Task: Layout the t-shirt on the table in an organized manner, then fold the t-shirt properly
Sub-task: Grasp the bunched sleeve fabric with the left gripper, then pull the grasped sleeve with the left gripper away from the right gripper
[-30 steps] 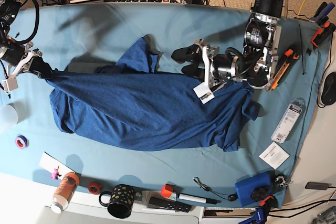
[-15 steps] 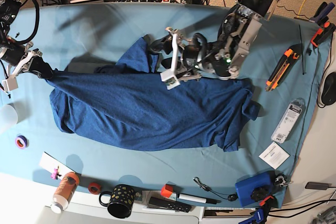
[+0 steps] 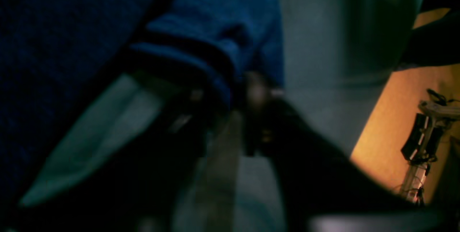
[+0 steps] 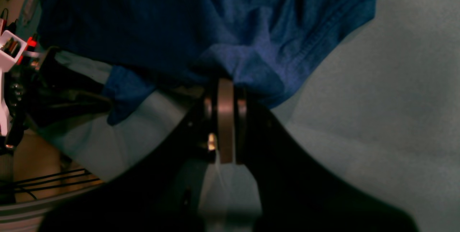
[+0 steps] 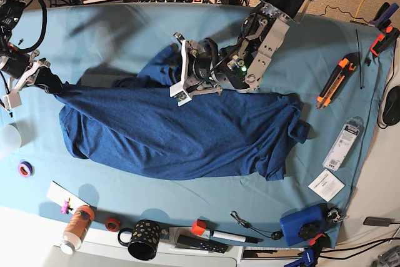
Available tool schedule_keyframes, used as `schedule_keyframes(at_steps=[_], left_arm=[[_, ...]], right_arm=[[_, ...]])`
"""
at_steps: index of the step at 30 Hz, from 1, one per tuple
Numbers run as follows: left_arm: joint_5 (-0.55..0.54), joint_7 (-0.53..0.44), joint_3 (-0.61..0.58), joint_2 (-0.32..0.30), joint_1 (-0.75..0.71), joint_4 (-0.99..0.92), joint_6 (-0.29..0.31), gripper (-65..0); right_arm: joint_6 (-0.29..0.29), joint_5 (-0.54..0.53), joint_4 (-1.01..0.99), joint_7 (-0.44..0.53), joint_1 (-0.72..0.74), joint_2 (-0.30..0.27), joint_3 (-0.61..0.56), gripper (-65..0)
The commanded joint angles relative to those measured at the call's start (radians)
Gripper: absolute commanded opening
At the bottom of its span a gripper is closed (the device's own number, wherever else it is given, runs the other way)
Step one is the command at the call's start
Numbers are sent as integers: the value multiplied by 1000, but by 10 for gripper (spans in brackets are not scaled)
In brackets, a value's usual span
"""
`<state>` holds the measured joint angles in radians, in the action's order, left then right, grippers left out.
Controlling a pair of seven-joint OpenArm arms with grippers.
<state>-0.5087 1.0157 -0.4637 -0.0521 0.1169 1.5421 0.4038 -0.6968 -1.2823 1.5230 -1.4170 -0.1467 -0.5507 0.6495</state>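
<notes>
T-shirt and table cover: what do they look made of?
T-shirt: soft knit, probably cotton jersey, matte navy; heathered flecks, a stitched hem in the right wrist view, limp folds.
Table cover: thin smooth cloth, matte light teal; faint creases, no visible weave. Fibre can't be told for either.

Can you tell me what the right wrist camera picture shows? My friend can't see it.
The right gripper, jaws pressed together, pinches a bunched edge of the dark blue t-shirt. The shirt spreads across the top of the picture, over the light teal table.
</notes>
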Motion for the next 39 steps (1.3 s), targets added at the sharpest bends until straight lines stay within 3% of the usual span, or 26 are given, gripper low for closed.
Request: schedule_keyframes(at_steps=[1,5,14,19,28,39], left_arm=[[-14,-9,1,12,16,14,4,-646],[-84,58,1,10,16,14,24,-650],[-709,381,1,10,16,14,277,-650],[-975,381,1,6,16,14,294,-650],[-975,381,1,-46,16,63,294,-650],[-975,381,4,-283,-26,354,294,-650]], right_arm=[[-1,-23,14,21,11,-28,7,-650],[-1,-23,14,21,11,-28,7,-650],[-1,-23,14,21,11,-28,7,-650],[-1,-22,14,21,11,-28,7,-650],[-1,-22,14,21,11,-28,7,-650],[-1,-22,14,21,11,-29,7,-650]])
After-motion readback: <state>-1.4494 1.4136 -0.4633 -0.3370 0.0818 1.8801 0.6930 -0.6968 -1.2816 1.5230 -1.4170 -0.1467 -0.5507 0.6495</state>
